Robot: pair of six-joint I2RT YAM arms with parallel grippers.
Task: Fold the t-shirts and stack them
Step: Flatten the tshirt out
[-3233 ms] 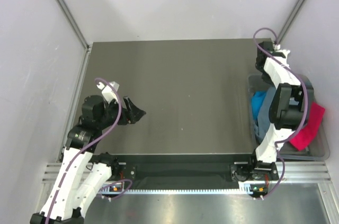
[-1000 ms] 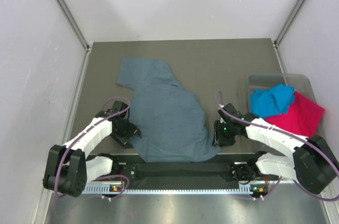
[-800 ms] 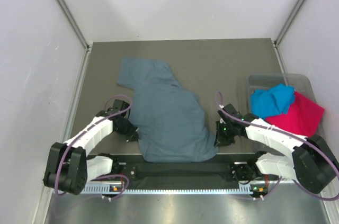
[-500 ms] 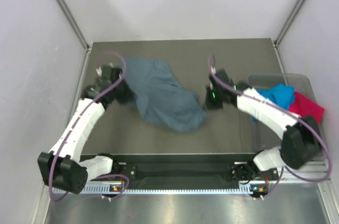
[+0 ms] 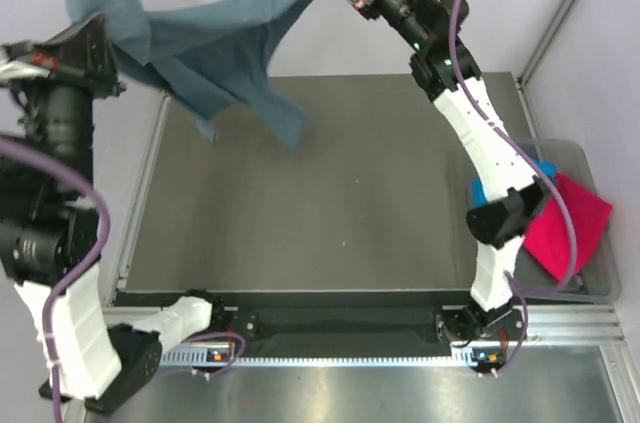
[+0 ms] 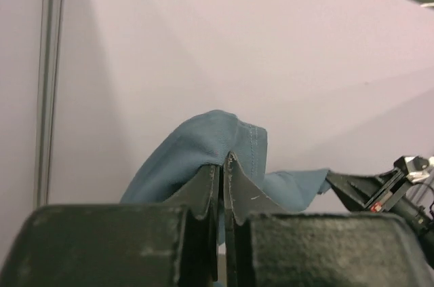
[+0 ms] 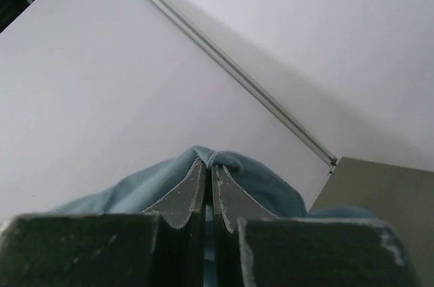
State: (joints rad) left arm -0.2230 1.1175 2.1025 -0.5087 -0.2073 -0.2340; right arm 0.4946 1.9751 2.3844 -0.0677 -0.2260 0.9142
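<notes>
Both arms are lifting the slate-blue t-shirt (image 5: 215, 38) off the surface (image 5: 350, 203), where it was lying a second ago.
Clenched on its edges, the left gripper (image 6: 222, 162) and right gripper (image 7: 209, 163) are stretching it in mid-air above the far-left corner; the turquoise t-shirt (image 5: 486, 191) and magenta t-shirt (image 5: 565, 225) are lying in the tub (image 5: 592, 290) at the right edge.

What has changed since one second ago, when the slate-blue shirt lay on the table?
The left claw and right claw each closed on an edge of the slate-blue t-shirt and raised it high off the table, stretched between them. The turquoise t-shirt and pink t-shirt stayed in the tub.
</notes>
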